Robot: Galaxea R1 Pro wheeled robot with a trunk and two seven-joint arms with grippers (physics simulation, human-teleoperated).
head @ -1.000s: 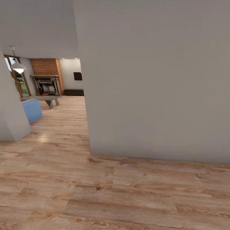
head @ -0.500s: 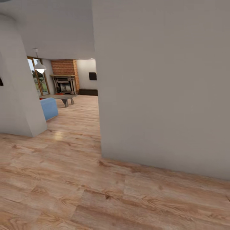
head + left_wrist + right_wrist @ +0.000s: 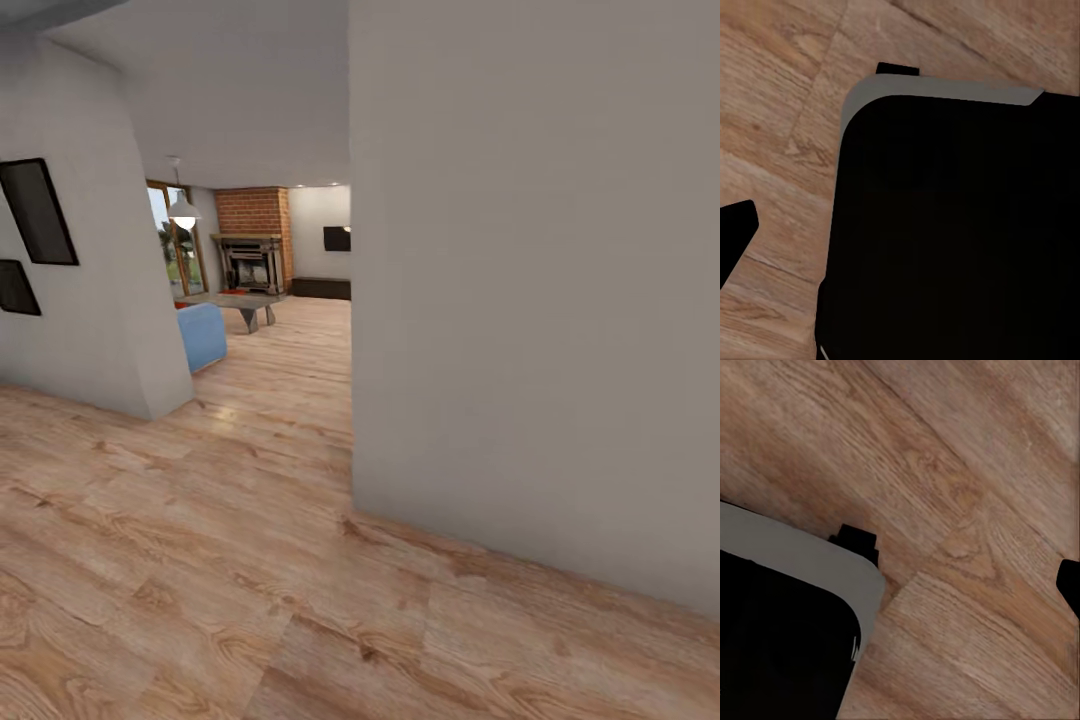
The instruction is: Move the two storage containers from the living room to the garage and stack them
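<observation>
Light plank floor, one grey wall, one blue sofa, gripper jaws' state untellable.

A home: a hallway opening onto the living room.

Light wood plank flooring runs from the near hall through to the far room. A plain grey wall stands close on the right, and on the left wall hang two dark picture frames. Far off stand a dark fireplace against red brick, a low table, the end of a blue sofa, a hanging lamp and wood-framed glass doors.
</observation>
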